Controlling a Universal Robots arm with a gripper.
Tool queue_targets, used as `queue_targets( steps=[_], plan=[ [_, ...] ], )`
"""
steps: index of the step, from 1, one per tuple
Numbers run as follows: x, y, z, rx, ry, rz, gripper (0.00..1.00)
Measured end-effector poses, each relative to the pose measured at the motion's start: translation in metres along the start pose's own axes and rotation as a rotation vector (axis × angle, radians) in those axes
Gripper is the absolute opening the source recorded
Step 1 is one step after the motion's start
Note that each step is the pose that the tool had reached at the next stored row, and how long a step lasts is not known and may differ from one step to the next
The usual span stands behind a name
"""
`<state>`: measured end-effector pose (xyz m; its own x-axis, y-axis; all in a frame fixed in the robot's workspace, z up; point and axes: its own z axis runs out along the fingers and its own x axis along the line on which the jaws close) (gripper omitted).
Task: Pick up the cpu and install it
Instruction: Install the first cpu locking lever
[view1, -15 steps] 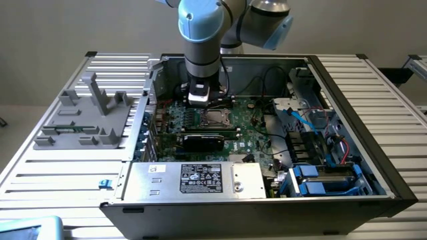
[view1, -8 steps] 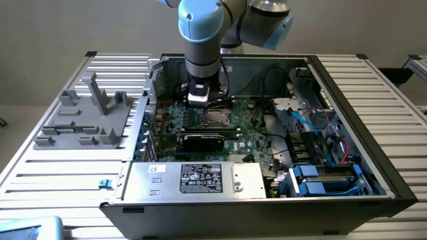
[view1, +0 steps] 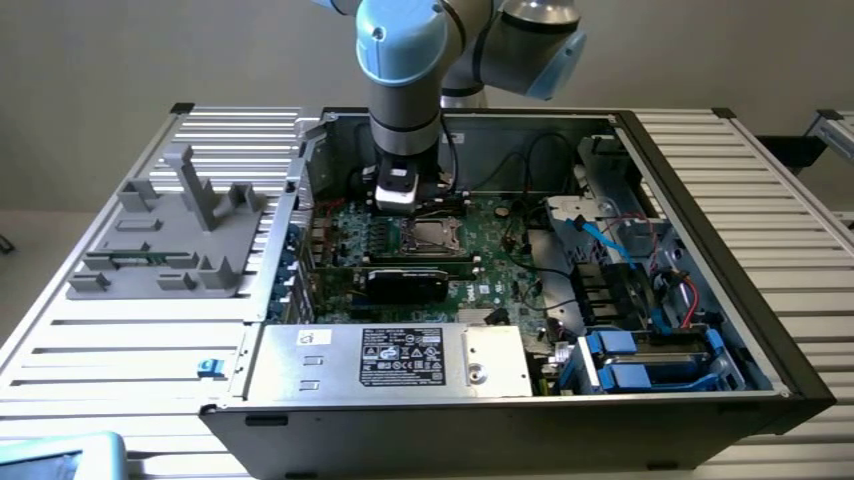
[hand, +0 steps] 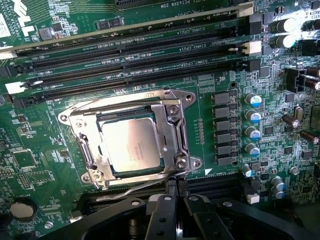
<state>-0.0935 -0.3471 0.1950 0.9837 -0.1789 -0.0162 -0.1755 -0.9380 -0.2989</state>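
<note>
Gripper: the gripper (hand: 172, 186) had its fingers pressed together, clamped on nothing, tips low over the motherboard (hand: 45, 165).
Cpu: the cpu (hand: 131, 146) lay flat in the socket just ahead of the fingertips, apart from them, silver top up.
Socket frame: the metal socket frame (hand: 172, 125) lay around the chip's edges; whether it was latched I could not tell.
Lever: a thin wire lever (hand: 127, 190) ran just beside the tips, between them and the chip.
Step, as judged: securing the chip, which looked already placed.
Doing it well: the closed tips were best held off the silver top. Any push belonged on the lever or frame, gentle and straight, with the chip level in its recess.
</note>
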Motion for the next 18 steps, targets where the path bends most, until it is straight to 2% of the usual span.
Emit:
queue_targets(
  steps=[4, 7, 9, 15, 18],
  plan=[
    [0.0005, -0.0003, -0.0015, -0.0016, 0.0068, 0.006, 0.12],
    [0.0005, -0.0004, -0.0018, -0.0005, 0.0076, 0.012, 0.12],
    [0.0002, -0.0003, -0.0019, 0.0016, 0.0059, 0.018, 0.12],
    [-0.0018, 0.0000, -0.0020, 0.0096, -0.0056, 0.037, 0.12],
    [-0.0021, 0.0000, -0.0019, 0.0110, -0.0068, 0.043, 0.12]
  ],
)
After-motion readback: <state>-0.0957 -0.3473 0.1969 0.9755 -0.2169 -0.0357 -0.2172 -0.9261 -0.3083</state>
